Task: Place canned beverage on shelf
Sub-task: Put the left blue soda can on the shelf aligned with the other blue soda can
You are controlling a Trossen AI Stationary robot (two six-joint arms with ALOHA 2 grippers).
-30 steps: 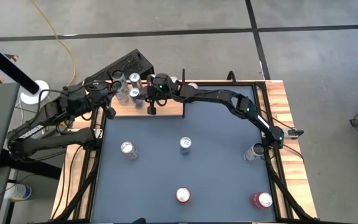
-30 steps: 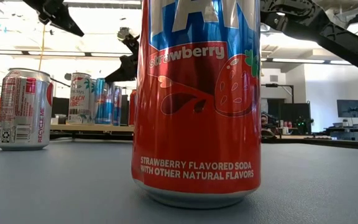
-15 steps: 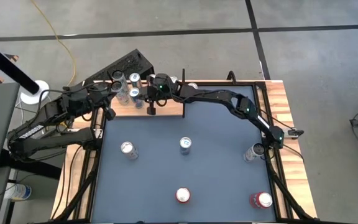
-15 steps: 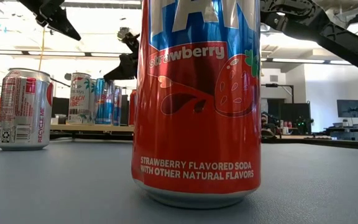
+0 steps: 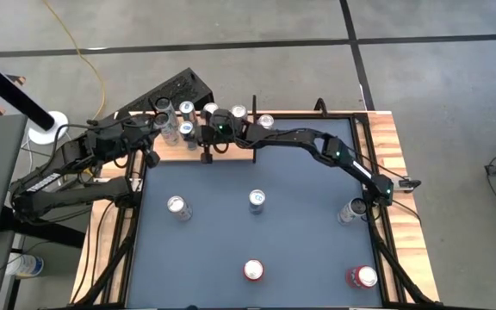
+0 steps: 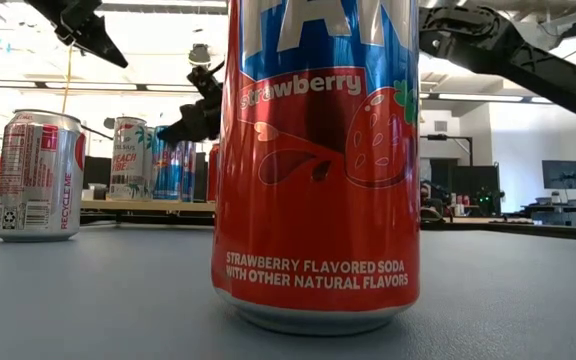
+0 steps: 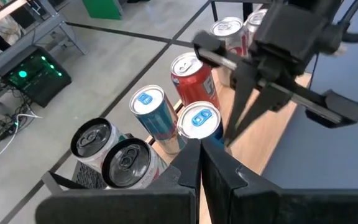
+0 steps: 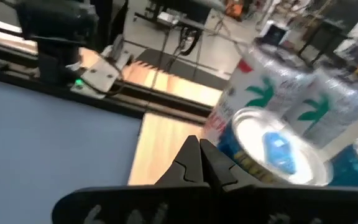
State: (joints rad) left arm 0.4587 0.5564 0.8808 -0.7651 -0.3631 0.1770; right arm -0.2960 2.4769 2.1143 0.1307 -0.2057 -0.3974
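The shelf [image 5: 231, 153] stands at the table's far left, and several cans rest upright on it in a cluster [image 5: 185, 120]. More cans stand along its far edge [image 5: 238, 112]. My right gripper [image 5: 206, 155] is shut and slants down over the shelf. Its tips are just beside a blue-topped can [image 7: 199, 121], which fills the right wrist view [image 8: 272, 149]. My left gripper [image 5: 151, 157] is shut and hangs off the shelf's left end. It is raised and holds nothing. My right gripper's shut fingers [image 7: 234, 121] come down from above, close against the side of the blue-topped can on the shelf. I cannot tell whether they touch it. The can stands upright on the board.
Several loose cans stand on the blue tabletop: a silver one [image 5: 176, 206], a blue one [image 5: 257, 199], a red strawberry soda [image 5: 252, 269] close to the low camera [image 6: 316, 160], a red one [image 5: 362, 276] and a silver one [image 5: 350, 209] by the right arm's base.
My right gripper has sunk a little toward the shelf and shifted toward the table's near edge, staying shut. Its arm has uncovered the cans along the shelf's far edge. The cans have not moved.
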